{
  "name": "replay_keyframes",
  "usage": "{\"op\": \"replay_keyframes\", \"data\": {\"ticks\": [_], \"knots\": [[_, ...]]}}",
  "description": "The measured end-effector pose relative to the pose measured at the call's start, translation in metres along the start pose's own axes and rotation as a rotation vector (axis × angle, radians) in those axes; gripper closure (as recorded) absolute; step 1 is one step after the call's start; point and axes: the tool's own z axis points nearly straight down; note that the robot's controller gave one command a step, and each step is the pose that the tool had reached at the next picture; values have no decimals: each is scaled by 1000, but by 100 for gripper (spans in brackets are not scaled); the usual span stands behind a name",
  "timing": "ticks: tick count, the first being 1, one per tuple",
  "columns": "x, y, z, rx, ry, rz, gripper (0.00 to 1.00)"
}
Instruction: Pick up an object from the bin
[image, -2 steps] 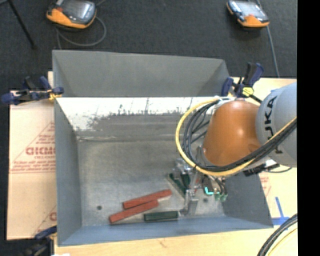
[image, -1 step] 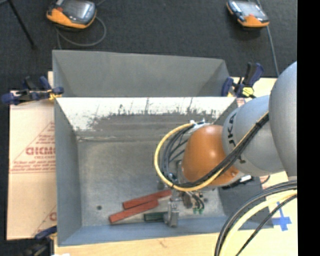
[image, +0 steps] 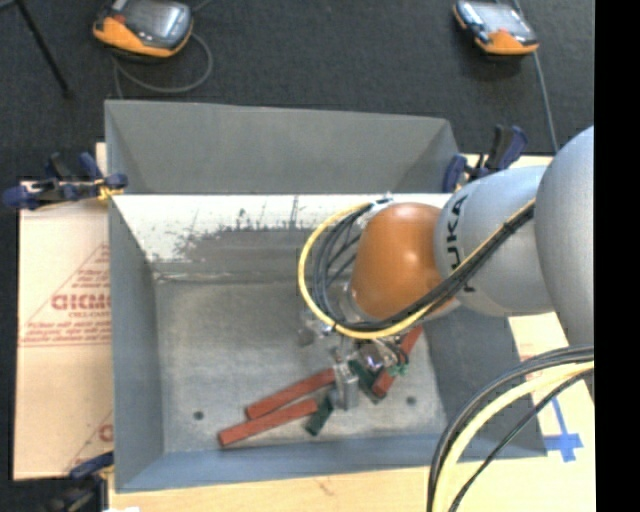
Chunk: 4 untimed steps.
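Note:
My gripper (image: 346, 386) hangs low over the front middle of the bin, under the arm's orange cover. Its tip is right at the right end of a long red-brown bar (image: 290, 396) that lies slanted on the bin floor. A second red-brown bar (image: 265, 426) lies just in front of the first one and runs the same way. A small dark green piece (image: 318, 421) rests at the right end of that second bar, just below the gripper. A small red and green thing (image: 387, 372) lies close to the gripper's right, partly hidden by the wrist.
The arm comes in from the right and covers the right half of the bin. Bare grey floor lies to the left of the bars, and the bin's front wall is close in front of them.

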Motion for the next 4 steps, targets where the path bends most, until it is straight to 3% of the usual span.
{"op": "replay_keyframes", "data": {"ticks": [1, 2, 3, 4], "knots": [[-1, 0, -3, -1, 0, 2, 100], [-2, 5, -5, 1, -4, -5, 100], [-11, 51, -97, 0, -5, -473, 100], [-10, 51, -95, -3, -1, -469, 0]]}}
